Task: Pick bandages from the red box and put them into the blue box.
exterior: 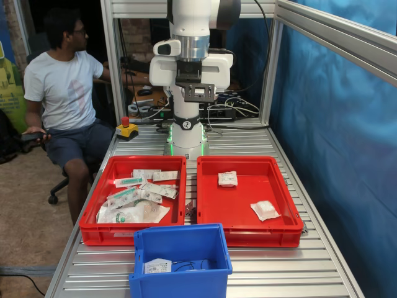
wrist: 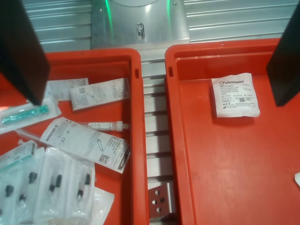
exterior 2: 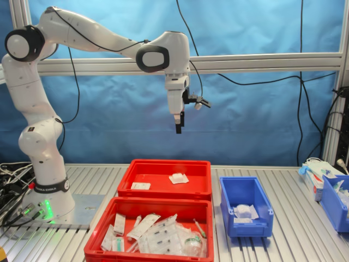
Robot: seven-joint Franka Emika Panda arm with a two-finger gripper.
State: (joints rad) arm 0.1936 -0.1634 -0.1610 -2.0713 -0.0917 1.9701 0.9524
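Two bandages, white puffy packs (exterior: pixel 227 179) (exterior: pixel 265 210), lie in the red box (exterior: pixel 248 160) at the first exterior view's right. In the second exterior view they (exterior 2: pixel 178 178) (exterior 2: pixel 140 186) lie in the far tray (exterior 2: pixel 163 164). One bandage (wrist: pixel 236 95) shows in the wrist view. The blue box (exterior: pixel 180 230) (exterior 2: pixel 224 202) stands in front of the trays and holds a white pack (exterior: pixel 157 266) (exterior 2: pixel 244 210). My gripper (exterior: pixel 197 98) (exterior 2: pixel 178 128) (wrist: pixel 157 101) hangs high above the trays, open and empty, its fingers (wrist: pixel 23 51) wide apart.
The twin red tray (exterior: pixel 93 205) (exterior 2: pixel 147 204) (wrist: pixel 136 140) is heaped with flat sachets and syringe packs. A metal bracket (wrist: pixel 159 199) sits between the trays. A person (exterior: pixel 65 93) sits beside the table. A red stop button (exterior: pixel 126 128) stands by the arm's base. Another blue bin (exterior 2: pixel 335 199) stands at the second exterior view's right.
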